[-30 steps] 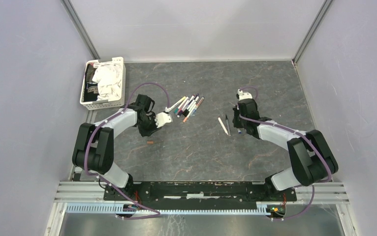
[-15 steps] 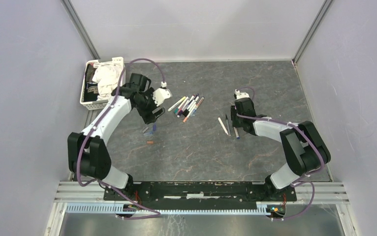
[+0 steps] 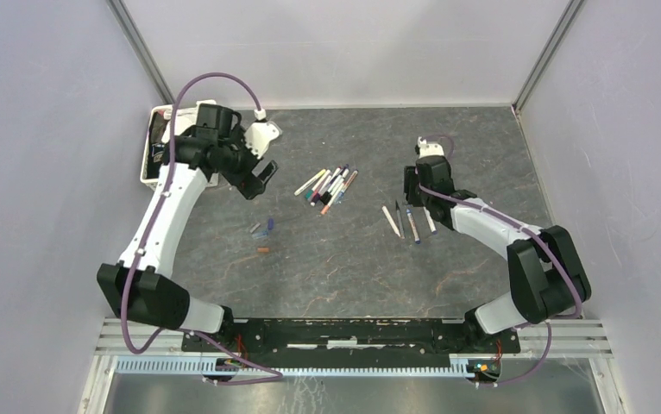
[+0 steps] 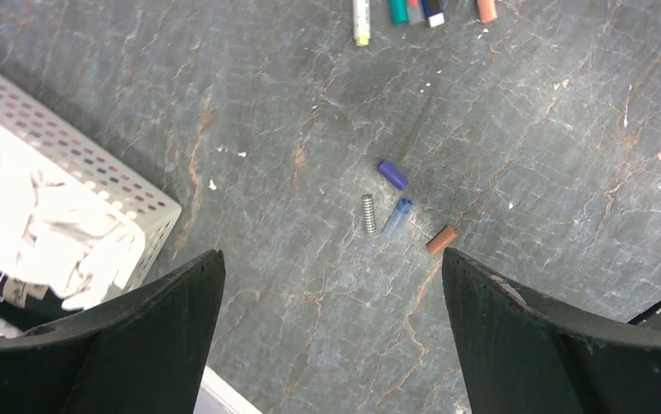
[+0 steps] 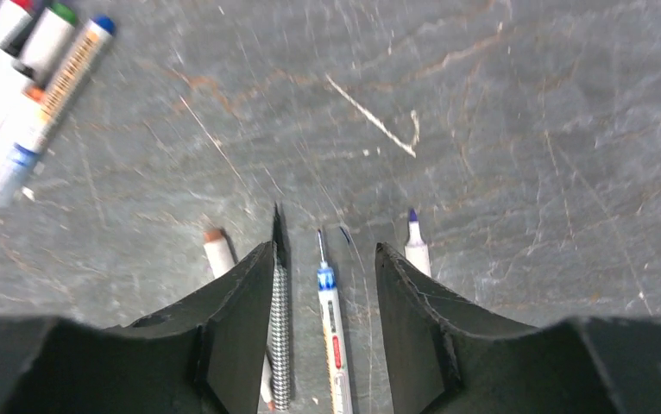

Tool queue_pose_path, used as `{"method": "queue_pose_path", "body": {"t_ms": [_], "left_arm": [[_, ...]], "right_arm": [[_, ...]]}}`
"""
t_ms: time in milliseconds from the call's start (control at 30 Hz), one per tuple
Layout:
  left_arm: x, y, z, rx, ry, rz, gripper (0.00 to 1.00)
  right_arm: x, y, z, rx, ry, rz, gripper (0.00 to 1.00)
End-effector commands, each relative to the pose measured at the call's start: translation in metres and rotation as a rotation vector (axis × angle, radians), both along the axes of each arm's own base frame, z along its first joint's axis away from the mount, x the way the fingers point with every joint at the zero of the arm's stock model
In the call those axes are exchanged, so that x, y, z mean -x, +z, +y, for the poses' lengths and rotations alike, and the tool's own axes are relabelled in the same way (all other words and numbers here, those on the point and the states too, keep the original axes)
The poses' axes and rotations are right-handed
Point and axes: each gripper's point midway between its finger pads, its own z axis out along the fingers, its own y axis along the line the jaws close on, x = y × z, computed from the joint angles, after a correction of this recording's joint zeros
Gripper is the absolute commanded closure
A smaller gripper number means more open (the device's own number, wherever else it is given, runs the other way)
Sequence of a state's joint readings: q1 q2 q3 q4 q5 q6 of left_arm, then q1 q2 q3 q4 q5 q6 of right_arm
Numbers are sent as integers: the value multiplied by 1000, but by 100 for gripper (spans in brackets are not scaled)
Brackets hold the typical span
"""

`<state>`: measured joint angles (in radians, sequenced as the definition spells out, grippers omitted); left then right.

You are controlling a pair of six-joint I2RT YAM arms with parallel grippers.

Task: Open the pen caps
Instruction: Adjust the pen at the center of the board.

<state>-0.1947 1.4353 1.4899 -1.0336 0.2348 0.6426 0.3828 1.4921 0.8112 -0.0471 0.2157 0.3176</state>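
Grey worktop (image 3: 482,155). Left jaws spread wide, empty, held high; loose pen caps (image 4: 399,213) lie on the worktop below, framed between them in the wrist view. Right jaws part-open, empty, a blue pen (image 5: 328,297) between them, well apart from those caps.

Left arm (image 3: 167,207) was stretched far forward and to its own left, elbow bent, wrist turned back toward the centre. Left gripper (image 3: 256,181) was held high and pointed downward, jaws spread wide, nothing held between the dark fingers (image 4: 137,336). A purple cable (image 3: 215,82) was looped above that wrist. Right arm (image 3: 482,226) was bent at the elbow, forearm laid inward and forward, wrist kept low. Right gripper (image 3: 415,205) was pointed down and held low, jaws parted only narrowly, nothing clamped. Its two fingers (image 5: 241,328) were seen level with each other in the wrist view.
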Motion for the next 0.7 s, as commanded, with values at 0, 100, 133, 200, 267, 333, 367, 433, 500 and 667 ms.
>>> {"method": "queue_pose_path", "body": {"t_ms": [0, 100, 133, 200, 267, 333, 367, 433, 500, 667], "left_arm": [[6, 39, 12, 56, 107, -88, 0], [7, 48, 16, 89, 146, -113, 0], [7, 49, 18, 96, 154, -114, 0], [7, 45, 24, 103, 181, -104, 0], [6, 38, 31, 115, 209, -78, 0], [5, 28, 38, 133, 238, -51, 0], [5, 22, 41, 135, 251, -34, 0], [8, 11, 42, 139, 262, -6, 0], [14, 5, 39, 150, 254, 17, 0], [28, -8, 28, 195, 213, 57, 0]], "right_arm": [[-17, 40, 9, -53, -7, -77, 48], [-23, 60, 42, -57, 84, -129, 46], [-26, 68, 58, -59, 122, -135, 45], [-34, 71, 84, -69, 177, -109, 44], [-43, 77, 110, -71, 216, -107, 44], [-52, 84, 141, -75, 261, -120, 44], [-55, 80, 154, -68, 279, -108, 43], [-64, 77, 182, -72, 315, -99, 43], [-72, 77, 212, -84, 357, -104, 42], [-85, 52, 262, -77, 432, -51, 40]]}}
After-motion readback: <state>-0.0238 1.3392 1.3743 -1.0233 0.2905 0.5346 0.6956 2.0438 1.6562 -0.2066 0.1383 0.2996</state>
